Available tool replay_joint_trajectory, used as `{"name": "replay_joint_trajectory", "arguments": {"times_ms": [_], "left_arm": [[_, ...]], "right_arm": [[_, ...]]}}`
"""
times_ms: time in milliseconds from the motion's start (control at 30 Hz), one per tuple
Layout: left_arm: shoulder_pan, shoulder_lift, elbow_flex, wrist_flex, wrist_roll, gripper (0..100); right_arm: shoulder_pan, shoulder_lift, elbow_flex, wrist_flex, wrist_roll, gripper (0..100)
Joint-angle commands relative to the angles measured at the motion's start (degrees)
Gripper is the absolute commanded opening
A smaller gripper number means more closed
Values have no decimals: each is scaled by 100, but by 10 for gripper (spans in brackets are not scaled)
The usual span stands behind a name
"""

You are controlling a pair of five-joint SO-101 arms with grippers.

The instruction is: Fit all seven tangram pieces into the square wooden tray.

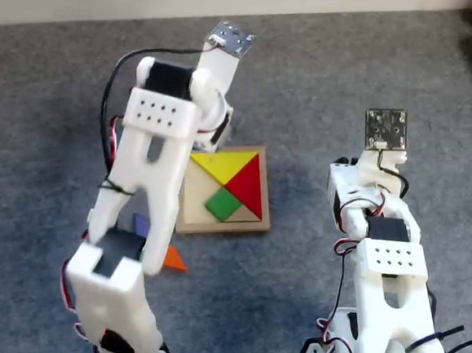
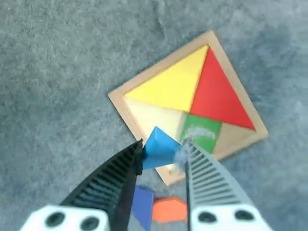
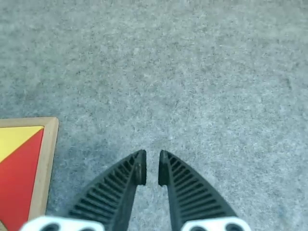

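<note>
Two loose items, orange piece (image 1: 174,261) and dark blue piece (image 1: 142,224), lie toward the desk's (image 1: 256,322) near edge. Mid-desk, left jaws clench blue triangle (image 2: 158,143) above tray (image 1: 224,226): probably light, rigid, slick; grip opposite edges. Right jaws beyond, near-closed, empty.

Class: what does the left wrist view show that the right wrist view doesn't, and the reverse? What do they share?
Left wrist, not right: the left gripper shut on the light blue triangle, the green square in the wooden tray, the dark blue piece and orange piece on the carpet. Right wrist, not left: the right gripper, nearly closed, empty. Both: the wooden tray, yellow triangle, red triangle, carpet.
</note>
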Motion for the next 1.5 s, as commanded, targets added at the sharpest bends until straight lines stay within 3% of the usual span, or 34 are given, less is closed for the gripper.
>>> {"name": "replay_joint_trajectory", "arguments": {"times_ms": [0,100,400,867,1033,1200,1400,1467], "left_arm": [[224,-1314,1042,-255,53,5],[251,-2308,2545,-1143,53,5],[207,-4822,7099,-4862,35,5],[198,-5314,9974,-8097,18,5],[-13,-5314,10308,-8853,-563,5],[-31,-5314,10510,-8905,-659,10],[-92,-5358,10791,-8897,-659,231],[-127,-5367,10774,-8695,-668,233]], "right_arm": [[-48,-171,-31,-136,-35,56],[-48,-171,-31,-136,-35,56],[-57,-171,-22,-136,-53,56],[-66,-171,-22,-145,-62,56],[-66,-171,-22,-145,-62,56],[-75,-171,-22,-145,-62,56],[-180,-171,-13,-145,-44,56],[-180,-171,-13,-145,-44,56]]}}
